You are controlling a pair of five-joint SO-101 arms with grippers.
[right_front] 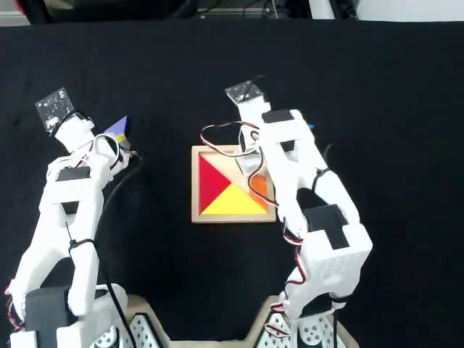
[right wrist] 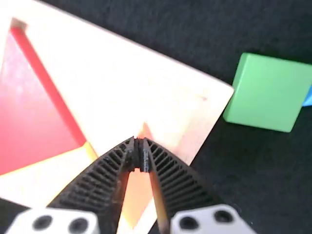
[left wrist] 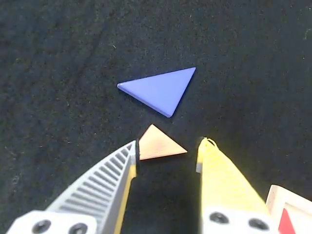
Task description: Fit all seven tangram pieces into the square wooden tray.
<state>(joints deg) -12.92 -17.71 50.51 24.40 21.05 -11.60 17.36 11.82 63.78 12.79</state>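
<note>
At the left of the table, the left gripper (left wrist: 168, 147) stands moderately open with nothing in its hold. A small pale orange triangle (left wrist: 158, 145) lies flat on the black cloth (left wrist: 58, 58) below its fingertips. The triangle's long edge runs across below the fingers and its apex points away from the wrist. Both ends of that edge lie well below the fingers, touching neither. Beyond the apex, and apart from it, lies the larger blue triangle (left wrist: 158, 90), also flat. Judgement: the left arm is the nearer to both loose triangles, and closing the fingers now would shut them above the small one.

At centre, the square wooden tray (right_front: 196, 185) holds a red triangle (right_front: 210, 181) and a yellow triangle (right_front: 233, 203) edge to edge, with an orange piece (right_front: 259, 185) at its right side.

At the right, the right gripper (right wrist: 139, 156) is closed tip to tip above the orange piece, gripping nothing visible; contact cannot be determined. A green square (right wrist: 265, 92) lies on the cloth just outside the tray's corner, with a light blue piece (right wrist: 307, 97) beside it. Judgement: four pieces remain outside
</note>
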